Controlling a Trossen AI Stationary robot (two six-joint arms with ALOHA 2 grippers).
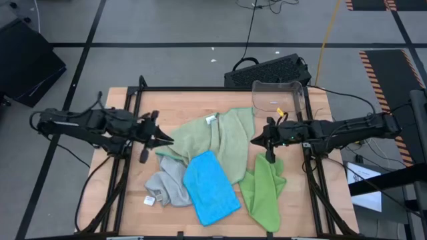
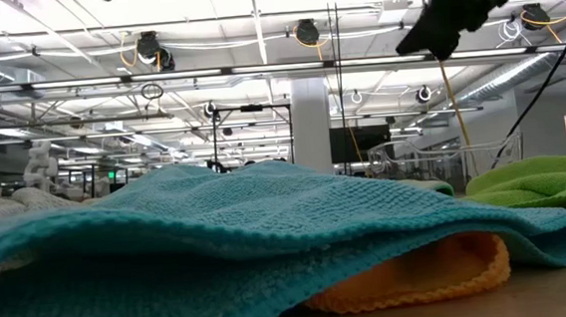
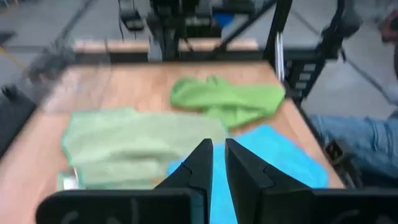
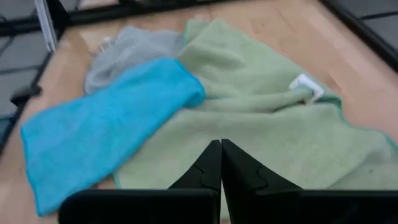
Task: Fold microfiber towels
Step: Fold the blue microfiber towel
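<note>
Left gripper [image 1: 168, 141] nearly closed, right gripper [image 1: 254, 141] closed — both empty; five towels [image 1: 220, 143] on table [image 1: 120, 213].

A: What colours are the towels?
B: Sage towel [image 1: 220, 137], plain; blue towel [image 1: 210, 187]; grey towel [image 1: 167, 183]; lime towel [image 1: 265, 190].
A: Any others?
B: An orange towel [image 2: 421, 274] under the blue. White tag [image 4: 306, 85] on the sage. Light wood surface [image 1: 180, 107], black arms.

A clear plastic bin [image 1: 280, 95] stands on the wooden table [image 1: 167, 107], black case [image 1: 267, 69] beyond
</note>
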